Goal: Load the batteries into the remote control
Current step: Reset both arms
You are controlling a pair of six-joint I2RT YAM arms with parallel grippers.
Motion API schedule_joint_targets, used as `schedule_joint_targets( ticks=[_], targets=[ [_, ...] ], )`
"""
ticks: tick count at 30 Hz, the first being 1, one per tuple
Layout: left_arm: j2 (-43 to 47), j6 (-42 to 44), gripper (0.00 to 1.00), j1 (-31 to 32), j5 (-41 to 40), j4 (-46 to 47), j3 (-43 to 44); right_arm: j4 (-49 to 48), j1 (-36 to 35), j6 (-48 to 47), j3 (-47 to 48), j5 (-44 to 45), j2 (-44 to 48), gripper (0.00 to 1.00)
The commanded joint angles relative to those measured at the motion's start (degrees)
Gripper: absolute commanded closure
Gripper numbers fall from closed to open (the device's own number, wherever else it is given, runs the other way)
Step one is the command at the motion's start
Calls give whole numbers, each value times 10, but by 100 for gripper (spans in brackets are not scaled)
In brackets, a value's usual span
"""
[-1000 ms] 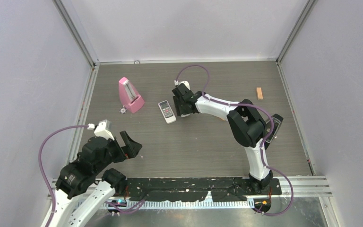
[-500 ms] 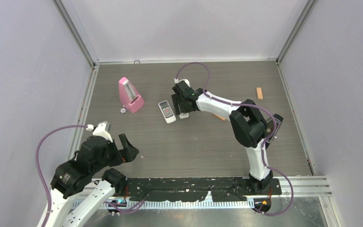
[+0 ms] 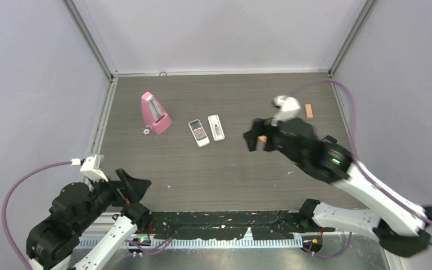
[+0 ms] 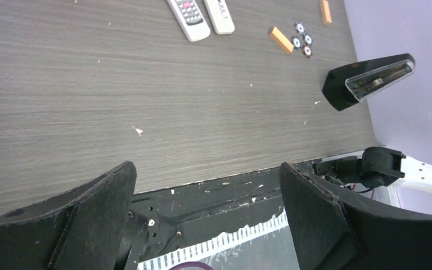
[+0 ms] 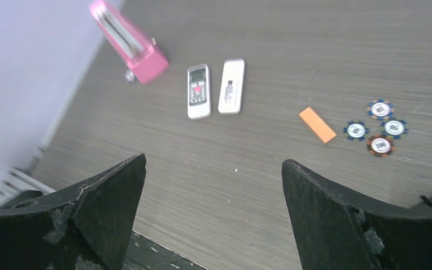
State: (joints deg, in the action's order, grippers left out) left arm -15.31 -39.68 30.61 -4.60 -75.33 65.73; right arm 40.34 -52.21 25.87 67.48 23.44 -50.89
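**Location.** The remote control point(image 5: 232, 86) lies flat on the worktop point(image 5: 315, 45), toward the far side. It is parallel to, and just beside, a remote with a dark display point(image 5: 198, 91); a narrow gap separates the two. The batteries cannot be made out in any view, so it cannot be told whether any are already seated.

**Handling.** The remote control is judged to be a light, rigid plastic shell with a smooth skin. It will probably skate across the worktop if pushed at one end. The recommended hold is across the narrow width, on the two long edges, near mid-length. The neighbouring remote leaves little room for a jaw on that side. A battery, being small and round, is likely to roll and should be pinched across its barrel.

**Jaws.** The jaws of the right arm point(image 3: 326, 160) are released and empty, held above the worktop well apart from the remote control. The jaws of the left arm point(image 3: 73, 211) are likewise released and empty, at the near edge.
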Motion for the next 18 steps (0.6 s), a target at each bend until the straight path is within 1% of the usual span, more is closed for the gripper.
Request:
schedule_joint_targets(
  ticks=[1, 2, 4, 6, 12, 18],
  targets=[
    [-5, 27, 0, -2, 4, -1, 35, 151, -4, 60, 16, 69, 168, 5],
    [-5, 28, 0, -2, -1, 0, 39, 161, -4, 67, 26, 75, 209, 5],
    [-6, 30, 0, -2, -11, -1, 48, 184, -4, 71, 71, 82, 257, 5],
    [-6, 33, 0, -2, -20, -1, 60, 200, -4, 73, 102, 88, 288, 5],
    [11, 39, 0, -2, -52, -1, 78, 228, -4, 74, 169, 96, 315, 5],
    [23, 38, 0, -2, -62, -5, 81, 218, -3, 69, 181, 88, 323, 5]
  ],
)
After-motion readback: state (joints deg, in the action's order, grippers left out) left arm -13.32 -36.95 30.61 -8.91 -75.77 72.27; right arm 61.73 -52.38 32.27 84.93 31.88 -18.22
